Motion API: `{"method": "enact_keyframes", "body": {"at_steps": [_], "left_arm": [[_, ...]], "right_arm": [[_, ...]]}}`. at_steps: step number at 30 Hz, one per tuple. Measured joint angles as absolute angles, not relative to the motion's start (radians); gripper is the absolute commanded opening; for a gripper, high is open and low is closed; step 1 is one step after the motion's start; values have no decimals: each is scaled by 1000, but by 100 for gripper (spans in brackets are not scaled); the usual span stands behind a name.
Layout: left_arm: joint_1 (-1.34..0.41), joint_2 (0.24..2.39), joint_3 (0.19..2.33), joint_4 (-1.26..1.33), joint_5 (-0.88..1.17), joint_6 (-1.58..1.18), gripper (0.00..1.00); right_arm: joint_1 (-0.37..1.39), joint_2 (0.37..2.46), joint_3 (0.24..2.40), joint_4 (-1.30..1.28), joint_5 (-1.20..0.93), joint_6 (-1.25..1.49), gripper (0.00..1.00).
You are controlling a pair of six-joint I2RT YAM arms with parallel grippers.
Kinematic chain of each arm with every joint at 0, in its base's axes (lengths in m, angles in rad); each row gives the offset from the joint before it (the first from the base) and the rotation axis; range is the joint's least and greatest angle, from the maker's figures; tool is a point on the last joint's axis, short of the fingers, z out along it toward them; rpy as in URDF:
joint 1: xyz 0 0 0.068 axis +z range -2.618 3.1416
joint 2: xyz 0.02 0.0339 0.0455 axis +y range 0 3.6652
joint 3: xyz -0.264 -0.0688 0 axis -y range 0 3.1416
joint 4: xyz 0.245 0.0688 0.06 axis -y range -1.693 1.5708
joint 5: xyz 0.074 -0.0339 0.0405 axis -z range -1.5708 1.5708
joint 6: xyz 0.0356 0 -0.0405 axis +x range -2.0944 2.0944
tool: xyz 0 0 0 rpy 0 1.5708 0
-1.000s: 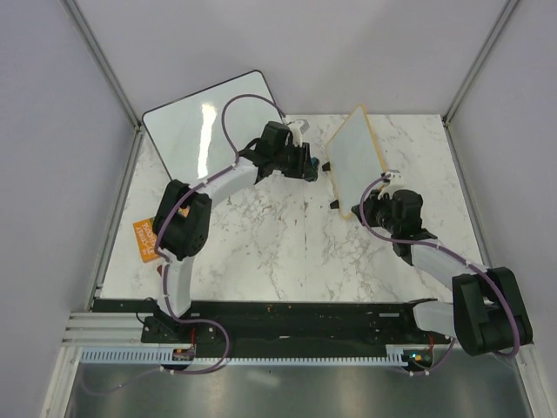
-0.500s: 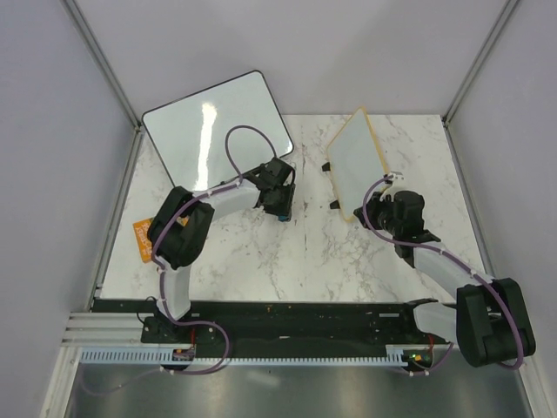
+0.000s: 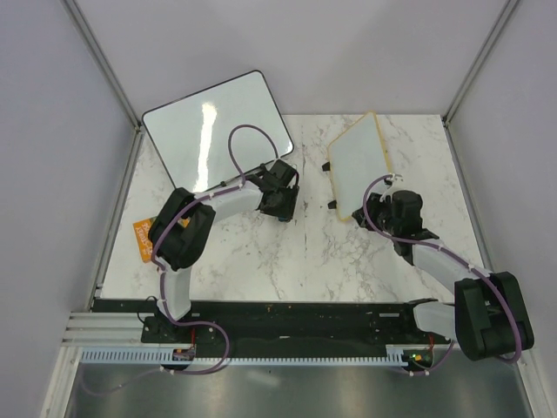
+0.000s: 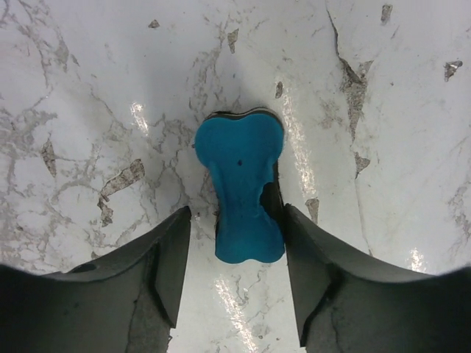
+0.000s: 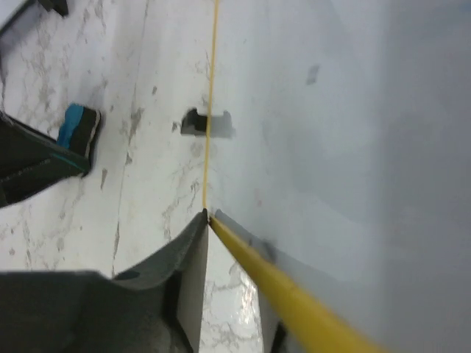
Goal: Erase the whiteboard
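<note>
Left pincer (image 4: pixel 237 213) stands spread astride the eraser (image 4: pixel 239 154) — best lifted straight up, no nudging. Right pincer (image 5: pixel 229 239) sits at the whiteboard (image 5: pixel 331 147) edge — grip impossible to tell.

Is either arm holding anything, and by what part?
Left gripper: nothing; the blue eraser lies between its open jaws. Right gripper straddles the whiteboard at its frame edge; grip cannot be told.

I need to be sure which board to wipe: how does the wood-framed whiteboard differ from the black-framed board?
Frame: the whiteboard has a thin pale wood rim, while the black-framed board has a dark one. Size: the whiteboard is clearly smaller than the black-framed board. Pose: the whiteboard stands tilted on edge right of centre, while the black-framed board rests in the far-left corner. Both are rounded-corner rectangles with white faces.
</note>
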State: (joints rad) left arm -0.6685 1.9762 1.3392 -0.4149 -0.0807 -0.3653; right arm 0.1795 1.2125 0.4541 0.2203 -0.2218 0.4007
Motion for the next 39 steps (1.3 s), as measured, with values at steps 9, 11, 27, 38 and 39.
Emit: {"method": "enact_keyframes", "body": {"at_steps": [9, 11, 27, 38, 39], "left_arm": [[-699, 1972, 1340, -451, -163, -322, 81], [-707, 1970, 1340, -459, -187, -311, 83], [-727, 1810, 1310, -376, -276, -245, 91], [-731, 2028, 1536, -340, -164, -200, 2], [-731, 2038, 1541, -341, -159, -200, 2]], "right_arm": [[188, 1217, 435, 104, -238, 404, 64], [191, 1216, 432, 85, -238, 401, 65], [193, 1105, 439, -15, -235, 395, 69], [193, 942, 516, -160, -231, 390, 72], [193, 929, 524, -178, -230, 389, 73]]}}
